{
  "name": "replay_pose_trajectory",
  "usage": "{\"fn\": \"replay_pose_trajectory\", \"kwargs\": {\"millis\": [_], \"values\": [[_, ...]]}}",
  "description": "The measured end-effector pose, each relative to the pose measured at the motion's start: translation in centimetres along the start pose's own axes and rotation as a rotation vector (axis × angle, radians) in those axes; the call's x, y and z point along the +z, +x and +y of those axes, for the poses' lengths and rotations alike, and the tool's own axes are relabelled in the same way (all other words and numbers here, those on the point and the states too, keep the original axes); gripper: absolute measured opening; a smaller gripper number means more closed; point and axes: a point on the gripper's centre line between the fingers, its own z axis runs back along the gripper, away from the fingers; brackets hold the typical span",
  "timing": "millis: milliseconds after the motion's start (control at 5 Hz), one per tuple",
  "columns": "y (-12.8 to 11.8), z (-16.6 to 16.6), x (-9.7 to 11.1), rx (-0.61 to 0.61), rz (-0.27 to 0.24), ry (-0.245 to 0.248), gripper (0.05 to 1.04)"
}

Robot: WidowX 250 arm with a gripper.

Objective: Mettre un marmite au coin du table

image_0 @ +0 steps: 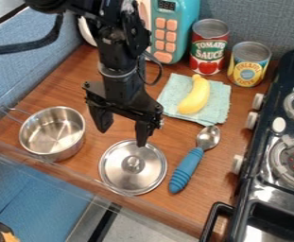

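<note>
Beside the stove (272, 194); wooden table (89, 165)

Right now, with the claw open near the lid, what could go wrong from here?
The open claw hangs by the lid, so lowering it there could knock or drag the lid. The pot sits close to the table's front edge, and a careless push might tip it over. Its thin handle juts out and could snag as the pot moves.

The gripper (122, 136) hangs spread near the pot (54, 134) and lid (133, 169).
</note>
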Motion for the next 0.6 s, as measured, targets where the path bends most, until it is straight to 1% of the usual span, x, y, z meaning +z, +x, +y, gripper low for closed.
{"fn": "replay_pose_trajectory", "kwargs": {"millis": [200,400,600], "values": [[-0.3,0.0,-0.6,-0.001,0.026,-0.003,1.001],[-0.4,3.5,-1.0,0.041,0.012,0.000,1.001],[-0.9,5.8,-2.3,0.053,0.045,0.010,1.000]]}}
